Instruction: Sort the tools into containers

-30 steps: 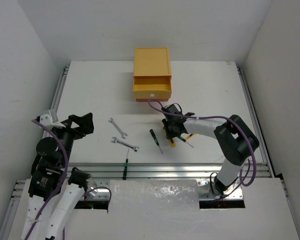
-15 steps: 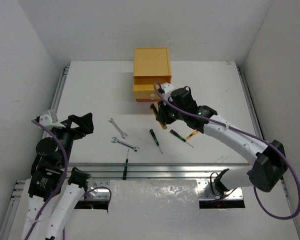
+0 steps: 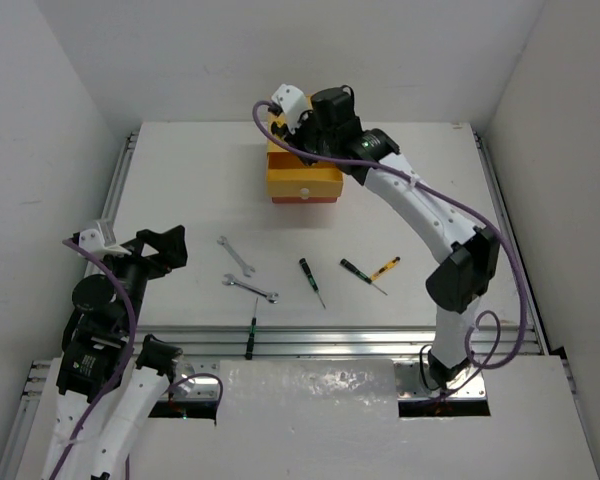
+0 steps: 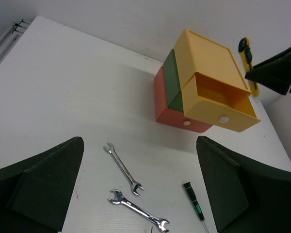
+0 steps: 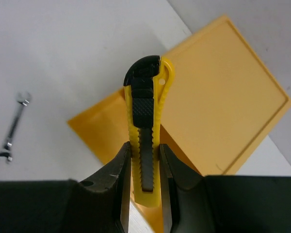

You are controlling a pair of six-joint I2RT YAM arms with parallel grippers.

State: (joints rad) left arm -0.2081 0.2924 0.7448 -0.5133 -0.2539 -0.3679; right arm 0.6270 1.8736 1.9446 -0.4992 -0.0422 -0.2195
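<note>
White bench [image 3: 180, 180] boxed in by white walls. The right hand [image 5: 144, 155] pinches a yellow-and-black utility knife [image 5: 144, 111] between its two fingers, holding it in the air above the chest's yellow top drawer [image 4: 218, 104], which stands pulled open. The left hand [image 3: 172, 248] is spread wide and holds nothing, at the near left. Two silver wrenches [image 3: 236, 255] lie on the bench just beyond it, and screwdrivers [image 3: 311, 281] lie farther right.

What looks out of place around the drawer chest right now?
Nothing: the yellow box, its drawer pulled open, sits squarely on the green box and red box beneath, leaving the stack straight. Nothing spilled or damaged.
</note>
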